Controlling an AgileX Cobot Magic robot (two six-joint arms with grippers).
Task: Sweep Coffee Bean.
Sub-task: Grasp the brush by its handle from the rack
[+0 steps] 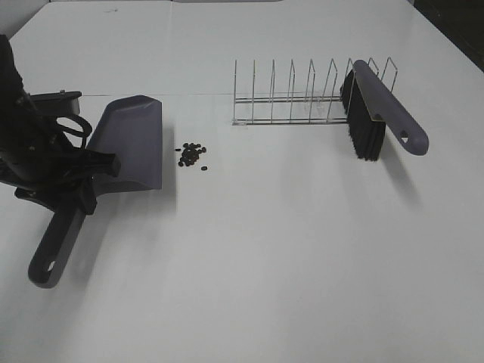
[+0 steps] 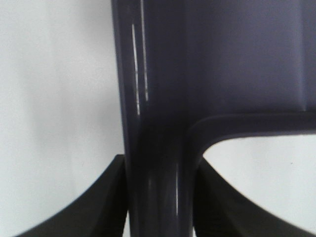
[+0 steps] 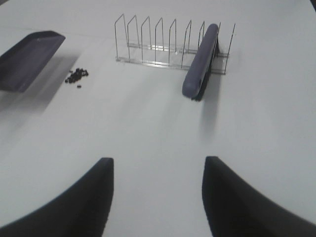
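Note:
The coffee bean cluster [image 1: 191, 154] lies on the white table, small dark beans in a loose group; it also shows in the right wrist view [image 3: 76, 75]. The purple dustpan [image 1: 132, 144] sits just left of the beans, its front edge facing them and a short gap away. My left gripper [image 1: 82, 189] is shut on the dustpan's handle [image 2: 160, 148]. The purple brush with black bristles [image 1: 378, 110] leans in the wire rack [image 1: 291, 98]. My right gripper [image 3: 158, 160] is open and empty, well short of the brush [image 3: 200, 61], and is out of the exterior view.
The wire rack [image 3: 158, 42] stands at the back of the table, right of centre. The dustpan [image 3: 27, 57] casts a shadow toward the beans. The table's dark far-right edge [image 1: 454, 30] is beyond the rack.

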